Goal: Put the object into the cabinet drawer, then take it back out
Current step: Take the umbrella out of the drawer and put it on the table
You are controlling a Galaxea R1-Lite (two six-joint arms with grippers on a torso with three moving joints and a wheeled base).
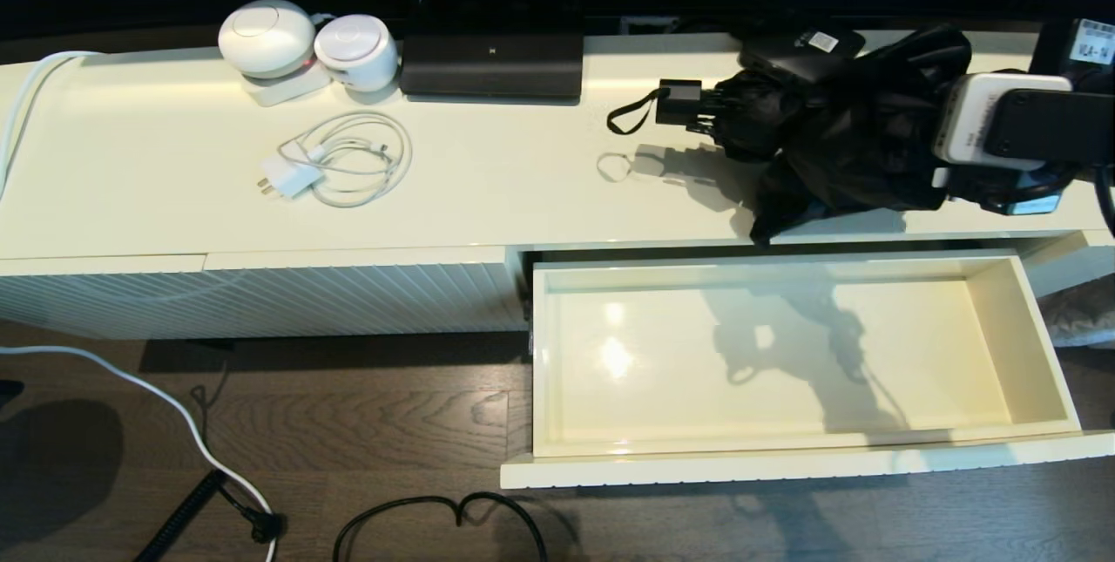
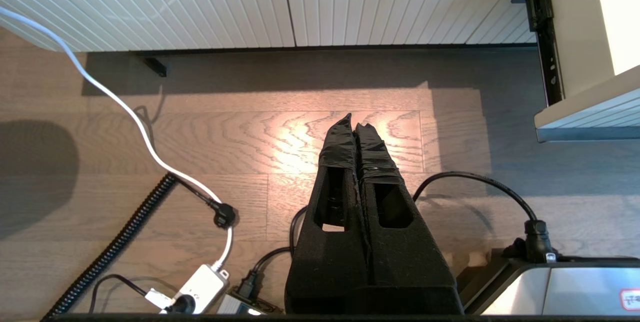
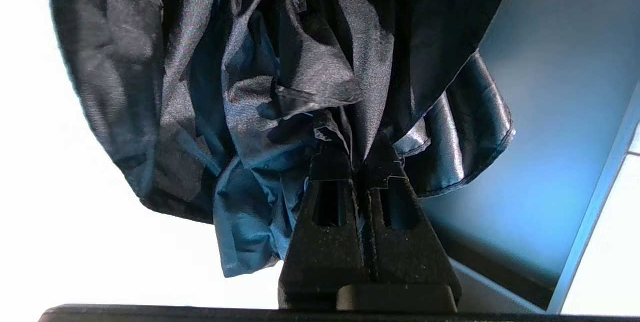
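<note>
Umbrella [image 1: 836, 126] above cabinet's front edge [image 1: 784, 241]
</note>
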